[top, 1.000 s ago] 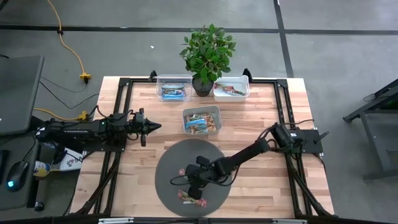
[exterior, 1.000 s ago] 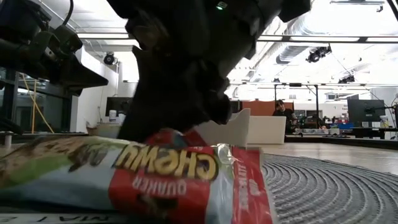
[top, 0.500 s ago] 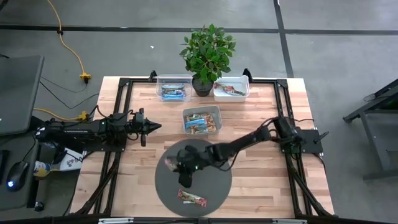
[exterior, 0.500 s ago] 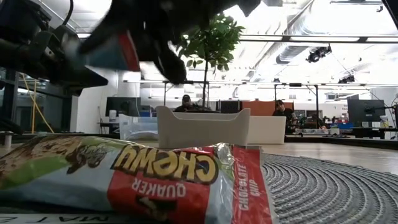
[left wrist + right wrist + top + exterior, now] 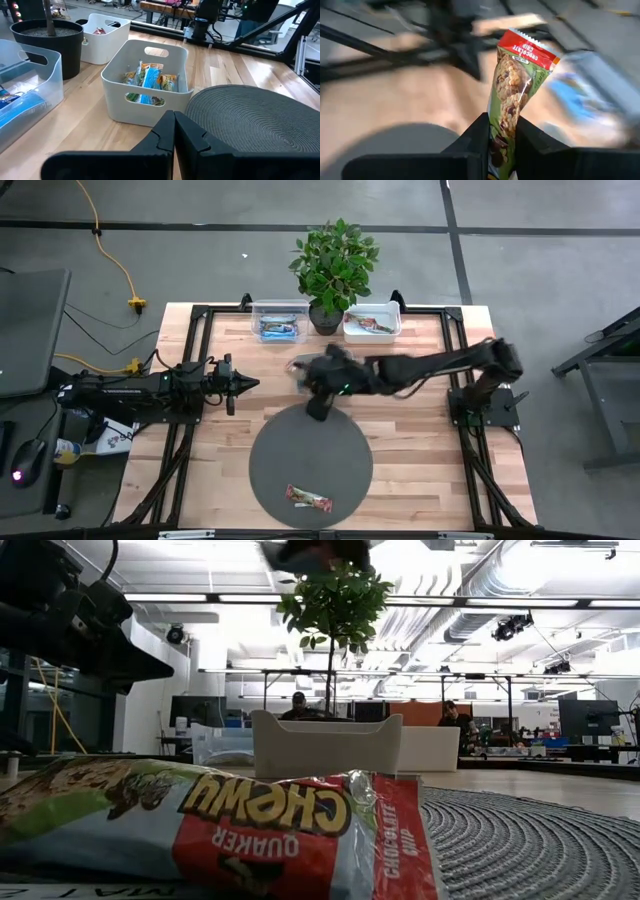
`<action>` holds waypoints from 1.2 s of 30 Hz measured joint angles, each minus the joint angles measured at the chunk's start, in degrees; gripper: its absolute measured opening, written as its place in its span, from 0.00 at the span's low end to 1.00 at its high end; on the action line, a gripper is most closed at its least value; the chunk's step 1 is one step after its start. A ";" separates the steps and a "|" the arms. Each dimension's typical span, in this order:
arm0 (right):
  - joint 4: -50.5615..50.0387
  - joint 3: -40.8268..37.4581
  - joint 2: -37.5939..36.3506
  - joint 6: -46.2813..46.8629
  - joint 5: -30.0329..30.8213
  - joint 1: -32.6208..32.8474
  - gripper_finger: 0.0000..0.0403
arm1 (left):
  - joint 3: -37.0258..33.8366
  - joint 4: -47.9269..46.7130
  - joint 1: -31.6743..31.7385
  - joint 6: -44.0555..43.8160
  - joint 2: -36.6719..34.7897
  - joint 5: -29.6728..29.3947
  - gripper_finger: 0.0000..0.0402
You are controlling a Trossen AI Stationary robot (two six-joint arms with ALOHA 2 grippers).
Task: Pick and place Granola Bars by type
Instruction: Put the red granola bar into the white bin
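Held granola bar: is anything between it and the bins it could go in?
Nothing visible blocks it. The right gripper, fingers shut on the granola bar, hangs over the grey bin. Farther back, the potted plant stands between the clear bin and the white bin, so a move there should skirt its leaves.

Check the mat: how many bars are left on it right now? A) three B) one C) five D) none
B, the high view shows a single granola bar on the round grey mat; another bar is clamped in the right gripper.
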 joint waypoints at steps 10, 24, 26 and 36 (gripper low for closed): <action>-30.26 0.00 -9.38 -2.17 8.77 -2.71 0.12 | 0.00 0.00 -0.02 0.00 0.02 -0.02 0.00; -48.71 0.00 -5.23 -21.72 16.06 -4.36 0.12 | 0.00 -0.02 -0.01 0.00 0.02 -0.02 0.00; -48.38 0.00 -3.78 -24.35 16.32 -5.68 0.12 | 0.00 -0.02 -0.02 0.00 0.02 -0.02 0.00; -46.99 -0.05 4.39 -28.93 16.27 -16.08 0.12 | 0.00 -0.02 0.00 -0.02 0.02 0.00 0.00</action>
